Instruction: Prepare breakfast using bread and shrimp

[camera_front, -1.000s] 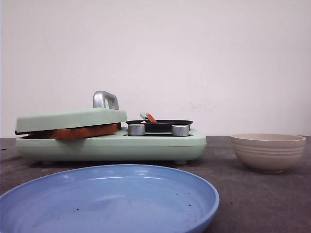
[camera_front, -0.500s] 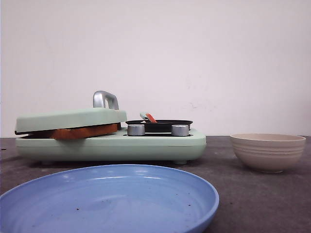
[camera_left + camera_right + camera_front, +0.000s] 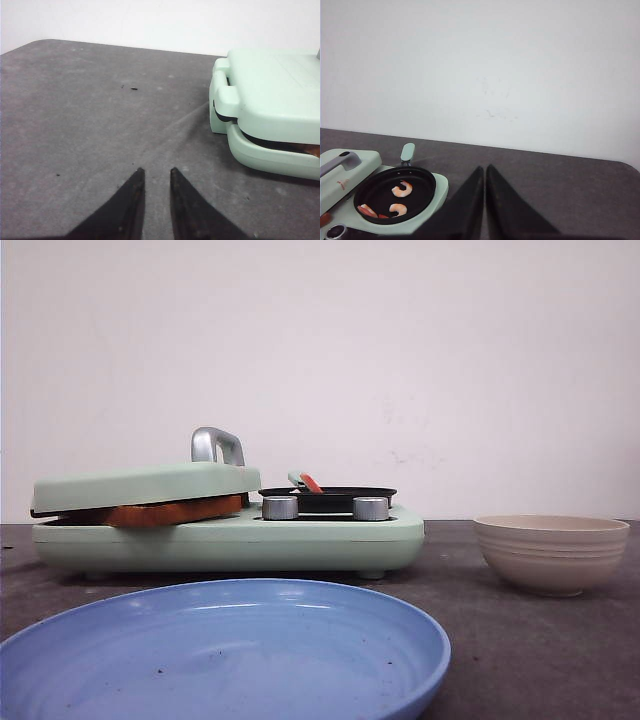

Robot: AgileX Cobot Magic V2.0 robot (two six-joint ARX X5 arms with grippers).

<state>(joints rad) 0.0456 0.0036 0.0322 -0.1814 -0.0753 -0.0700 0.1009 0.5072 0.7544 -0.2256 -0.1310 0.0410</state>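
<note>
The bread (image 3: 175, 511) is lying flat inside the green press, its toasted brown edge showing in the gap under the lid — how many slices, I cannot tell. The shrimp (image 3: 402, 189) are sitting in the black pan — two pale orange curls, with what may be a redder piece beside them.

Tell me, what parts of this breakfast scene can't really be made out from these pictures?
- Bread: front view shows only a browned edge; the green lid covers the rest.
- Shrimp: in the front view the pan rim hides all but an orange tip.
- Bowl: its inside is below the rim.
- Blue plate: cut off by the bottom edge.
</note>
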